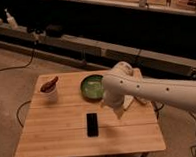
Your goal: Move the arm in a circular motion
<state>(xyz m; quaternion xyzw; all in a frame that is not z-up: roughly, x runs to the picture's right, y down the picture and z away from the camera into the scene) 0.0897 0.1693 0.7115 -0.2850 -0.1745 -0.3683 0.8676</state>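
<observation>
Reaching over table [55, 138]: arm [157, 92], jaws [118, 113] state unclear; bowl [92, 86], phone [92, 124] near.

The arm [157, 89] reaches over the table [60, 135], gripper [118, 112] (pointing down) beside the phone [92, 124].

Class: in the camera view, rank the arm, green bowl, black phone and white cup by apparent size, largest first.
1. Arm, nearest the camera; its tool hangs over the table.
2. Green bowl.
3. Black phone and white cup look alike, so unranked.
</observation>
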